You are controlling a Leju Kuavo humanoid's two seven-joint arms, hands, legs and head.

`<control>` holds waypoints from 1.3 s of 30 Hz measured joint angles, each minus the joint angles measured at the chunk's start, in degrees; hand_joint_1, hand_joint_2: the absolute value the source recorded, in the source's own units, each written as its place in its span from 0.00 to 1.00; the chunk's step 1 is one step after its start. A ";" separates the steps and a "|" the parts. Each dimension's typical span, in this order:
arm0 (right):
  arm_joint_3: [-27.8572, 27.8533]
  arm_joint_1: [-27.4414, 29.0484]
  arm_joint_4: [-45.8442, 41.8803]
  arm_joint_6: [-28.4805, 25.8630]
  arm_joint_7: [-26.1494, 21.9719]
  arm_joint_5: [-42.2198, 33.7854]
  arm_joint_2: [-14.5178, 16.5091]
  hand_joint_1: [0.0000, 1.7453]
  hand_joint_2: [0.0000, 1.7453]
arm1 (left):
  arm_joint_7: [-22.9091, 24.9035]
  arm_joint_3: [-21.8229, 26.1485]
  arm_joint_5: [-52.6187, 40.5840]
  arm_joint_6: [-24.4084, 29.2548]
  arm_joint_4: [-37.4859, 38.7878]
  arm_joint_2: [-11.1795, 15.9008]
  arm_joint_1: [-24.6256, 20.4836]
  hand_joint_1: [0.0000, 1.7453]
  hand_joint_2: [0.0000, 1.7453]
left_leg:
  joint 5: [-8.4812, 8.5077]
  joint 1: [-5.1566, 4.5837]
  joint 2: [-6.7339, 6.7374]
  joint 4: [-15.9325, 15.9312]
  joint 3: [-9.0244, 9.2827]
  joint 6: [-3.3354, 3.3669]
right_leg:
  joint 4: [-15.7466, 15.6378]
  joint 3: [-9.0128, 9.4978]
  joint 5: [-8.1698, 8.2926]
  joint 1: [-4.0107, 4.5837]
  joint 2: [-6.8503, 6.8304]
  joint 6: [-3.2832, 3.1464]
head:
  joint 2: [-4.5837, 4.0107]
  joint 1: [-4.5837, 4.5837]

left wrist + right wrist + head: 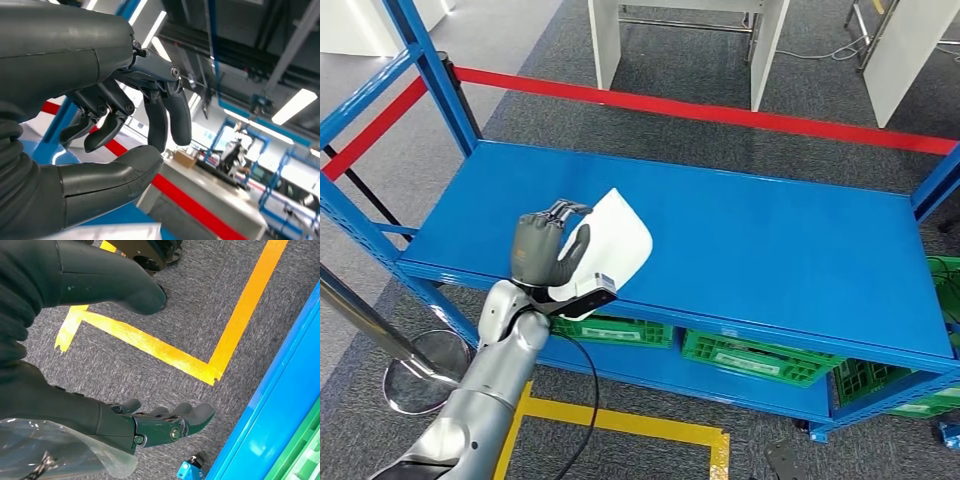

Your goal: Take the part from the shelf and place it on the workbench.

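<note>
Left hand (546, 250) up over the front edge of the blue shelf (773, 250), at about 9 o'clock of the shelf top in the head view. Fingers and thumb are beside the white part (618, 240), with nothing between them; I judge the hand is open and not holding it. The part is a flat, rounded white piece, tilted, its far corner low toward the shelf surface; I cannot tell whether it is touching the shelf or just clear of it. In the left wrist view the fingers (166, 120) bend toward the thumb (113, 175) with a gap showing between them, and a pale sliver of the part (113, 232) sits at the frame edge, outside the grip.

Right hand (158, 425) hangs beside the body above grey carpet and yellow floor tape (151, 345), fingers loosely apart, holding nothing.

Green crates (743, 358) sit on the lower level at 6 o'clock of the shelf top. Red barrier tape (697, 108) runs behind at 12 o'clock.

Step in hand, as I read it: taking hold of the part on the shelf. To do it well: close the thumb firmly on the smooth face, raise straight up before drawing back so the low corner clears the shelf lip, and hold the tilt steady, as a thin glossy piece may slip
</note>
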 joint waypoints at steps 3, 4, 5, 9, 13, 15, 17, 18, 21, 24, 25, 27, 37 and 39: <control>0.04 0.00 0.00 -0.03 0.04 -0.02 0.02 0.00 1.00 | -0.42 1.17 1.32 0.00 -1.55 -0.49 0.22 1.00 1.00 | 0.00 0.00 0.00 0.00 0.00 0.00 | 0.00 0.00 0.00 0.00 -0.01 0.00 | 0.00 0.00; 0.08 -0.01 0.00 -0.04 0.08 -0.05 0.02 0.00 1.00 | -0.30 1.41 1.32 0.00 -1.77 -0.61 0.27 1.00 1.00 | 0.00 0.00 0.00 0.00 0.00 0.00 | 0.00 0.00 0.00 0.00 -0.01 0.00 | 0.00 0.00; 0.13 -0.02 0.00 -0.04 0.13 -0.09 0.02 0.00 1.00 | -0.17 1.58 1.13 0.00 -1.86 -0.72 0.33 1.00 1.00 | 0.00 0.00 -0.01 0.00 0.00 0.00 | 0.00 0.01 0.00 0.00 -0.01 0.00 | 0.00 0.01; 0.32 -0.02 0.00 -0.04 0.33 -0.14 0.02 0.00 1.00 | 1.29 2.18 -0.17 0.00 -1.64 -1.01 0.42 1.00 1.00 | 0.00 -0.01 0.00 0.00 0.00 0.00 | 0.00 0.00 0.00 -0.01 0.01 0.00 | 0.00 0.00; 0.33 -0.03 0.00 -0.01 0.33 0.23 0.02 0.00 1.00 | 6.11 1.66 -1.59 0.00 -0.02 -0.59 0.12 1.00 1.00 | 0.00 -0.01 -0.01 0.01 0.00 0.00 | 0.00 0.00 0.00 -0.01 -0.01 0.00 | 0.00 -0.01; 0.33 -0.02 0.00 0.03 0.32 0.40 0.02 0.00 1.00 | 10.58 0.69 -4.15 0.00 2.04 0.09 -0.56 1.00 1.00 | 0.00 -0.01 0.00 0.01 0.01 0.00 | 0.00 0.00 0.00 0.00 0.00 0.00 | 0.01 -0.01; 0.33 0.00 0.00 0.05 0.32 0.48 0.02 0.00 1.00 | 13.57 -0.46 -5.71 -0.01 4.18 1.04 -1.29 1.00 1.00 | 0.00 0.00 0.01 0.00 0.01 0.00 | 0.00 0.00 0.01 0.00 0.01 0.00 | 0.00 -0.01; 0.32 0.00 0.00 0.05 0.32 0.50 0.02 0.00 1.00 | 14.12 -0.90 -5.89 -0.01 4.95 1.43 -1.56 1.00 1.00 | 0.00 0.00 0.01 0.00 0.01 0.00 | 0.00 -0.01 0.01 0.00 0.01 0.00 | 0.00 -0.01; 0.31 -0.01 0.00 0.08 0.32 0.52 0.01 0.00 1.00 | 16.02 -2.10 -6.83 0.00 6.91 2.50 -2.19 1.00 1.00 | 0.00 0.00 0.00 0.00 0.01 0.00 | 0.00 0.00 0.01 0.00 0.01 0.00 | 0.00 0.01; 0.31 0.00 0.00 0.13 0.32 0.52 0.02 0.00 1.00 | 19.09 -3.81 -7.25 -0.01 9.32 4.23 -3.08 1.00 1.00 | 0.00 0.00 0.02 0.00 0.01 0.00 | 0.00 -0.01 0.01 0.00 0.03 0.00 | 0.00 0.00; 0.31 0.01 0.00 0.14 0.32 0.52 0.01 0.00 1.00 | 19.44 -4.25 -6.76 -0.01 10.02 4.85 -3.30 1.00 1.00 | 0.00 0.00 0.02 0.00 0.01 0.00 | 0.01 -0.01 0.01 0.00 0.04 0.00 | 0.00 -0.01; 0.31 0.02 0.00 0.14 0.32 0.52 0.00 0.00 1.00 | 18.89 -4.60 -5.23 0.00 10.97 5.83 -3.49 1.00 1.00 | 0.00 0.00 0.01 0.00 0.01 0.00 | 0.01 -0.01 0.01 0.00 0.02 0.00 | 0.00 -0.01; 0.27 0.08 0.00 0.14 0.13 0.52 -0.01 0.00 1.00 | 12.80 -5.32 -0.21 0.00 14.50 7.01 -4.53 0.75 1.00 | 0.00 -0.01 0.01 0.01 0.00 0.00 | 0.00 0.00 0.01 -0.01 0.02 0.00 | 0.00 0.01; 0.27 0.07 0.00 0.16 0.02 0.55 -0.01 0.00 1.00 | 12.04 -5.62 0.21 0.00 15.04 7.11 -4.74 0.25 1.00 | 0.00 -0.01 0.01 0.01 0.00 0.00 | 0.00 0.00 0.01 -0.01 0.01 0.00 | 0.00 0.00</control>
